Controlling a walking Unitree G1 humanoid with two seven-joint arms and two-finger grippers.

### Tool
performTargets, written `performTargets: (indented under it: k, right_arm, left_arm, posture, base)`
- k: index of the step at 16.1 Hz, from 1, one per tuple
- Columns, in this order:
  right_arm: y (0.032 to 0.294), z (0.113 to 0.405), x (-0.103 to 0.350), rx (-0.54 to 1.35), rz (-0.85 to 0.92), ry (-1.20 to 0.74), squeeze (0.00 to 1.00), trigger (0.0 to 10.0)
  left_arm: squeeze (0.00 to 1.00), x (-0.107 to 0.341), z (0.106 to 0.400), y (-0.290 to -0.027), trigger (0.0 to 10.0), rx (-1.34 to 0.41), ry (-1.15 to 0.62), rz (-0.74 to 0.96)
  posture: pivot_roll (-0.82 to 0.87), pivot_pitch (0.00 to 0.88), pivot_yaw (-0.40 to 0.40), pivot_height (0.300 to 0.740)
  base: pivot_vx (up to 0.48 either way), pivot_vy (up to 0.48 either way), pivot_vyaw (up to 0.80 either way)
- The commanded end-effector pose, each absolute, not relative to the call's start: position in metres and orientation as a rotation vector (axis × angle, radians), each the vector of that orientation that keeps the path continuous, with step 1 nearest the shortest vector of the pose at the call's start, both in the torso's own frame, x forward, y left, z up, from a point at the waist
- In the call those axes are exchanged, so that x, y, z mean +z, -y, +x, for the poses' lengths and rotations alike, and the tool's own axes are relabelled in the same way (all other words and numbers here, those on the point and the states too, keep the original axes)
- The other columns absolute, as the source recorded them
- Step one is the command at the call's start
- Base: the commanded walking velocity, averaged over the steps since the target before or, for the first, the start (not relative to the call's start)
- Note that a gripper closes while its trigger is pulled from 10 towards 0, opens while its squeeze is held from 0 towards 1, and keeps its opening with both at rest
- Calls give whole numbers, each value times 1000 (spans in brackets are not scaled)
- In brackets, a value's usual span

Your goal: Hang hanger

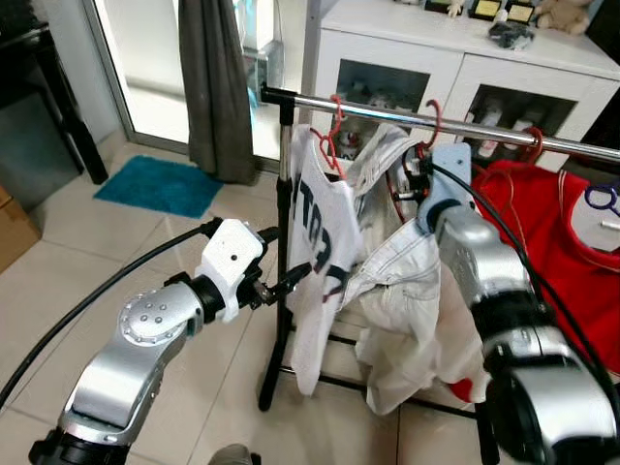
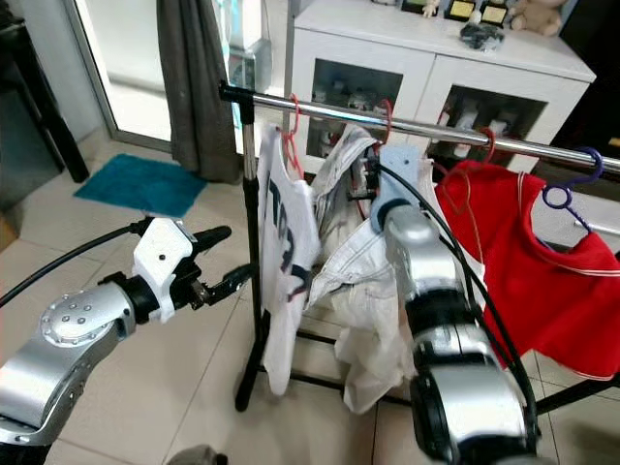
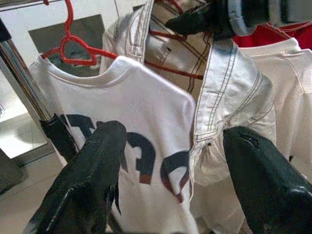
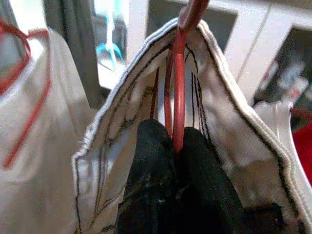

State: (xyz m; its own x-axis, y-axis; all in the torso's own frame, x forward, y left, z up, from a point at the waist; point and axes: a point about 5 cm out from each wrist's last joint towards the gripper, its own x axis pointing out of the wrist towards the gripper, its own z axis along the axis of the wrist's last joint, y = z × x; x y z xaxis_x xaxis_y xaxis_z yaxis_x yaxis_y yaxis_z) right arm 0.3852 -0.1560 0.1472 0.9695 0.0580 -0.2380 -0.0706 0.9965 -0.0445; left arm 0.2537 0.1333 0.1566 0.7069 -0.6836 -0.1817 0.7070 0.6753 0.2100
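Note:
A red hanger (image 4: 178, 83) carries a white shirt with dark seams inside. Its hook (image 1: 433, 118) sits at the silver rail (image 1: 378, 111) of a clothes rack. My right gripper (image 4: 175, 141) is shut on the hanger's neck inside the collar, just below the rail (image 2: 329, 109). My left gripper (image 1: 286, 257) is open and empty beside the rack's black post, its fingers (image 3: 97, 161) spread in front of a white T-shirt with dark letters (image 3: 141, 131). That T-shirt hangs on another red hanger (image 1: 332, 140) at the rail's left end.
A red garment (image 1: 552, 223) and a purple hanger (image 1: 603, 199) hang further right on the rail. A white cabinet (image 1: 436, 68) stands behind the rack. A grey curtain (image 1: 218, 87) and a blue mat (image 1: 160, 184) are to the left, on a tiled floor.

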Motion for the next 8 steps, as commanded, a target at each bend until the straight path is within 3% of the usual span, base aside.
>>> performTargets:
  k: [1,8]
  right_arm:
    - [165,392,164,27,-40,-191,0,10000]
    - [167,402,156,33,-29,-318,0,10000]
  left_arm:
    - [0,161,253,-130,10000,-808,-82,285]
    - [0,158,250,-131,10000,-832,-109,288]
  posture:
    - [112,0,-70,740]
    - [116,0,-69,740]
  base:
    - [0,0,0]
    - [0,0,0]
